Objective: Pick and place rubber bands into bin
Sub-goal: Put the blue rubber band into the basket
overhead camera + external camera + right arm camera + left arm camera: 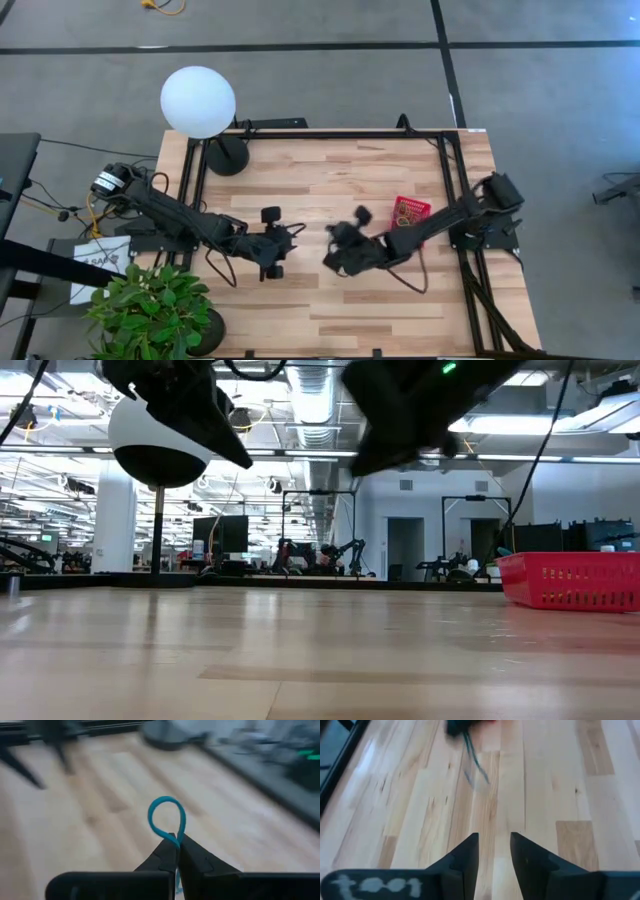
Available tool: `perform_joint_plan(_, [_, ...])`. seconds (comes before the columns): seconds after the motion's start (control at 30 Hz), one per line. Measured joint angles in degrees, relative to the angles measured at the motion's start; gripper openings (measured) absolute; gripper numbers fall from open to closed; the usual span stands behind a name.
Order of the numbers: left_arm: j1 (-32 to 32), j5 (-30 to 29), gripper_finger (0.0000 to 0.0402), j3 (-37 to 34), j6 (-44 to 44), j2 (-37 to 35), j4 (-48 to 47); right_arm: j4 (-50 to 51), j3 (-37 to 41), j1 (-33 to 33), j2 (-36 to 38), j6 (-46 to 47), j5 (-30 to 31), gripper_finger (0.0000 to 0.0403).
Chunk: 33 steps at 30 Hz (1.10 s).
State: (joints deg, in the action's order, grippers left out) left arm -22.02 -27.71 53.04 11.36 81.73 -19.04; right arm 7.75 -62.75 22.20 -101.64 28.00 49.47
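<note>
My right gripper is shut on a blue rubber band and hovers above the middle of the table, left of the bin. The red square bin stands on the right half of the table with several rubber bands inside; the low view shows it at the right. My left gripper is narrowly open, holds nothing and hovers just left of the right one. In the left wrist view the blue band dangles under the right gripper. My right gripper pinches the blue rubber band between its two fingertips, close beside the loop's end. A small teardrop loop sticks out past the fingertips. The band is lifted clear of the table, and its strand hangs slack below the fingers.
A white globe lamp on a black round base stands at the table's far left corner. A potted plant sits off the near left corner. Black frame rails run along both table sides. Bare wood lies near the grippers.
</note>
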Motion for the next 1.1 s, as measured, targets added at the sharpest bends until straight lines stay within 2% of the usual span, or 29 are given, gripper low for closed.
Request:
perform_joint_plan(0.17, [0.00,0.00,0.0103,0.00,2.79,0.00,-1.99,27.48,-0.54,5.65,7.19,17.27,13.12,0.0001])
perform_joint_plan(0.27, [0.00,0.00,0.0103,0.00,2.77,0.00,-2.08,44.25,-0.55,8.53,11.07,28.01,14.97,0.0000])
perform_joint_plan(0.37, [0.00,0.00,0.0103,0.00,2.77,0.01,-2.08,59.20,-0.56,9.73,13.15,43.80,12.23,0.0000])
perform_joint_plan(0.5, [0.00,0.01,0.0103,0.00,2.77,0.00,-2.08,72.63,0.26,9.10,13.96,59.31,-1.06,0.0000])
perform_joint_plan(0.6, [0.00,0.01,0.0103,0.00,2.75,0.00,-2.06,74.89,3.80,8.34,13.98,63.79,-6.70,0.0000])
perform_joint_plan(0.77, [0.00,0.02,0.0103,0.00,2.73,0.00,-2.08,72.04,10.57,6.82,13.93,65.35,-8.26,0.0008])
perform_joint_plan(0.93, [0.00,0.02,0.0103,0.00,2.14,0.00,-2.06,68.04,11.63,5.66,13.91,61.50,-13.50,0.0055])
perform_joint_plan(1.1, [0.00,0.00,0.0103,0.00,1.90,0.00,-2.06,66.53,11.63,4.64,13.91,60.21,-13.97,0.0102])
